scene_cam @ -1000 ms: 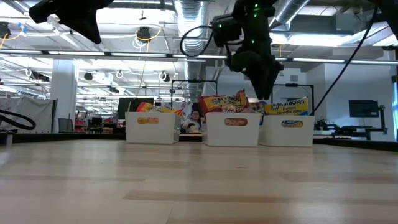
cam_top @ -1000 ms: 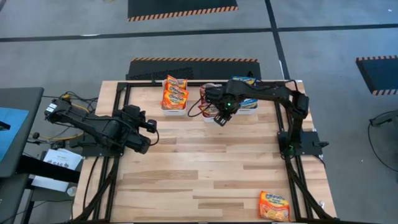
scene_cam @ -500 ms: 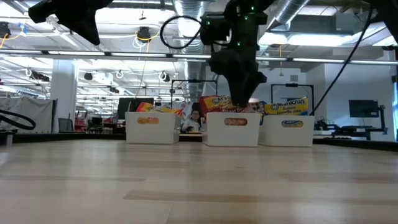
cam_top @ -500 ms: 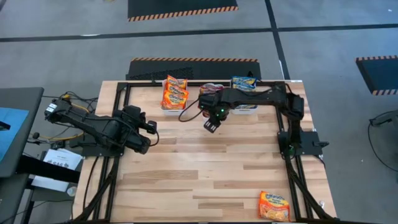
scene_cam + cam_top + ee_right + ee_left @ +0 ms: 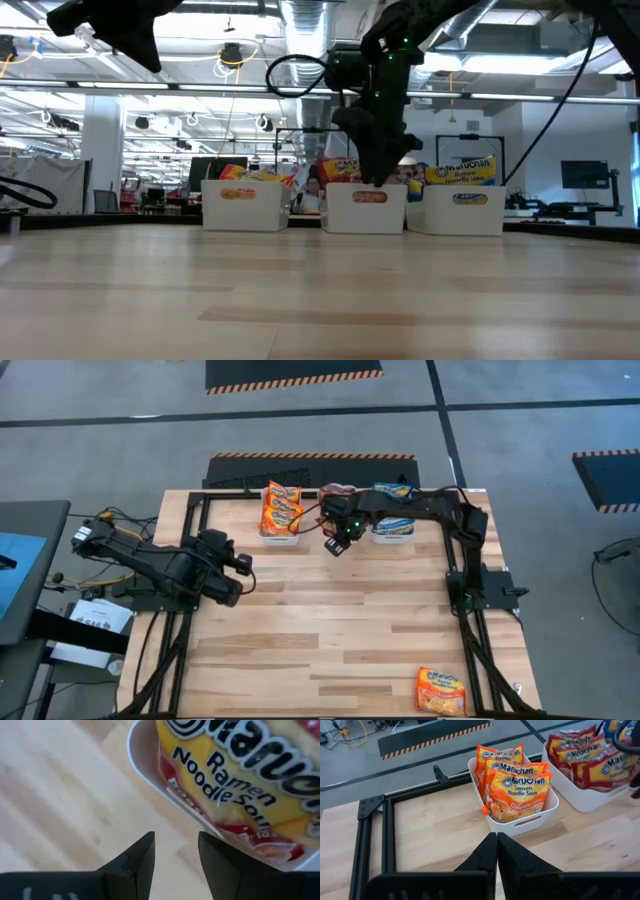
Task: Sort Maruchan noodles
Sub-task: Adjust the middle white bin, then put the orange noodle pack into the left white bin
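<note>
Orange packet [image 5: 441,691] visible only from above

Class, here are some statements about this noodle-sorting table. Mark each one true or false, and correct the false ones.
1. One orange packet lies alone on the table, away from the bins. True.
2. The right hand is clamped on a packet. False: it is open and empty, by the middle bin.
3. The left hand is shut. True.
4. The left bin holds blue packets. False: they are orange.
5. There are four bins. False: three.
</note>
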### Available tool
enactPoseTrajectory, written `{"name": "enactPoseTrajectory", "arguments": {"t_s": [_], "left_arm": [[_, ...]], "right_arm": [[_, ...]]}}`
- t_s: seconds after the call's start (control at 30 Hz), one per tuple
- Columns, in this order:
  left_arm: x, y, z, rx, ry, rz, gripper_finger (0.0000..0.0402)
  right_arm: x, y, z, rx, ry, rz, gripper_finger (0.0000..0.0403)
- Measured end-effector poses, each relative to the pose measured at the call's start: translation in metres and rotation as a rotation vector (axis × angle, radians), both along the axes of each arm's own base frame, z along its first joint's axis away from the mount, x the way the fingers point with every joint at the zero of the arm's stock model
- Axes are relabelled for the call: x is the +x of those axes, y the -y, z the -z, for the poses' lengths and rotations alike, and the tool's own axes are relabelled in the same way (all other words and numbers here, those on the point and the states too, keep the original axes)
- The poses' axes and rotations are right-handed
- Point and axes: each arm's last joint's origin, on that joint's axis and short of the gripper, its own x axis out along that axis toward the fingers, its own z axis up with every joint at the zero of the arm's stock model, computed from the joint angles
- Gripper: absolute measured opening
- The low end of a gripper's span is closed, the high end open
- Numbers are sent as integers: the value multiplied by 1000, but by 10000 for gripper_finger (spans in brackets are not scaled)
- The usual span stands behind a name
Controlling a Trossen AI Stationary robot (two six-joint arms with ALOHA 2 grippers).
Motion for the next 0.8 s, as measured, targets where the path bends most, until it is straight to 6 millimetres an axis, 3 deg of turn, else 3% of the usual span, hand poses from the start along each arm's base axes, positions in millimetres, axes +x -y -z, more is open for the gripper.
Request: {"name": "enactPoseTrajectory", "arguments": {"t_s": [0.23,0.37,0.57,0.8], "left_arm": [[0,-2,0,-3,-1,-11,0],[0,-2,0,-6,3,-13,0],[-2,-2,-5,-38,96,-30,0],[-1,1,-8,-16,46,62,0]], "right_arm": [[-6,-2,-10,128,0,-26,175],[-7,-19,-36,165,16,-99,175],[-22,-50,-98,102,125,-192,175],[-40,-84,-131,80,205,-283,175]]}}
